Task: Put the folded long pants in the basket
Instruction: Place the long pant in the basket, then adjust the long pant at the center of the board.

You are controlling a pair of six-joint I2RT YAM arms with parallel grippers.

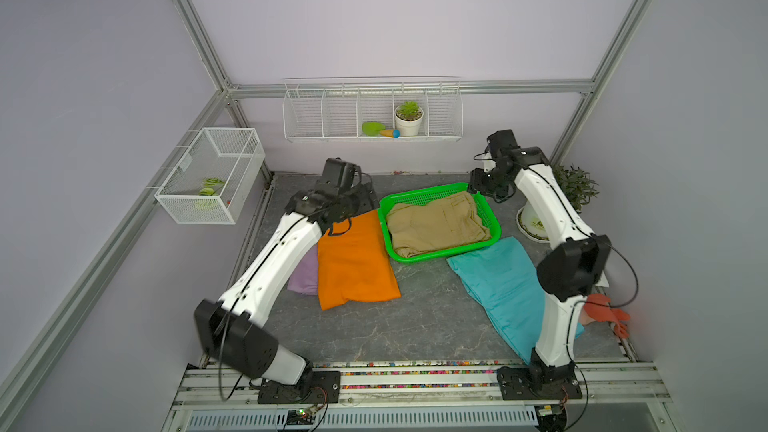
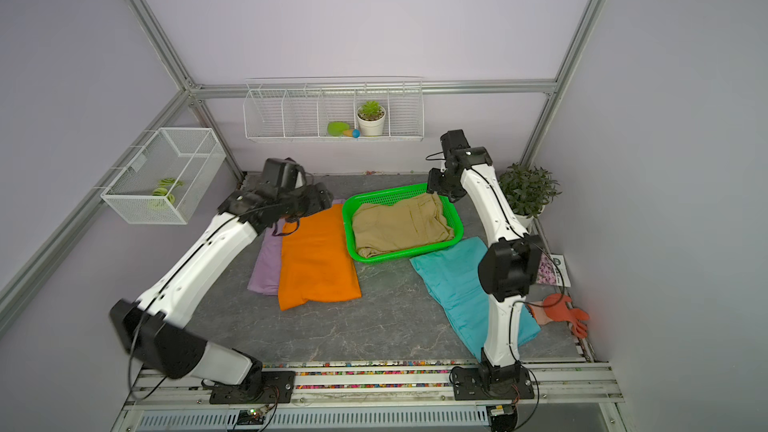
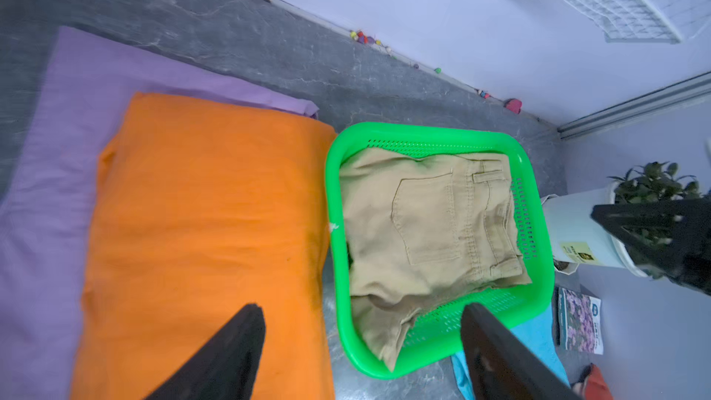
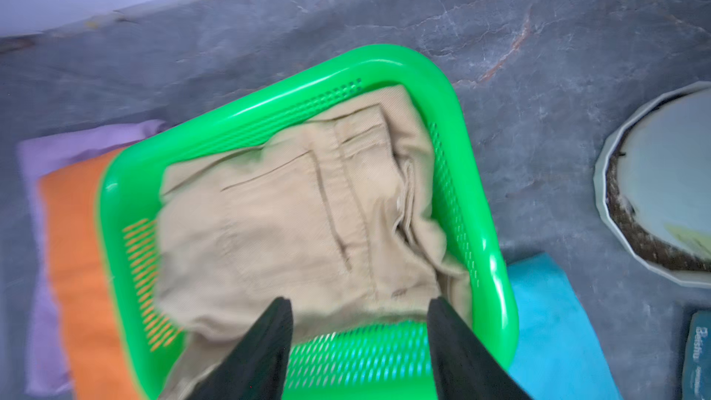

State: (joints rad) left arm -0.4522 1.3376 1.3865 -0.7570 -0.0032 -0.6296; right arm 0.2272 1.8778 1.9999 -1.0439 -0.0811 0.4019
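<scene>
Grey marbled tabletop (image 1: 415, 317) inside a lilac-walled cell with an aluminium frame; white wire baskets hang on the walls.

The green basket (image 1: 384, 222) sits toward the back, centre-right. The khaki pants (image 1: 436, 222) lie inside it and nearly fill it. In the left wrist view one khaki corner rides up against the near rim. Three pairs are outside:
- The orange pants (image 1: 353, 259) are just beside the basket's left rim.
- The lilac pants (image 1: 305, 276) lie partly under the orange pair.
- The teal pants (image 1: 498, 280) are at the front right, with their far edge touching the basket.

My left gripper (image 3: 361, 307) is spread wide and empty. My right gripper (image 4: 359, 300) is parted and empty too, with nothing between the fingers.

The left arm reaches forward from its base. Its wrist is high over the far end of the orange pair, next to the basket. The right arm stretches up and forward, and its wrist bends down over the basket's far right corner.

I judge the step in hand to be clearing away from the khaki pair and going for the next one, probably orange. To do it well, I would:
- Lift both grippers straight up before moving sideways, so no finger snags the khaki cloth or the rim.
- Pinch the orange bundle at both ends through all its layers, without catching the lilac beneath.
- Carry it level so the fold holds.
</scene>
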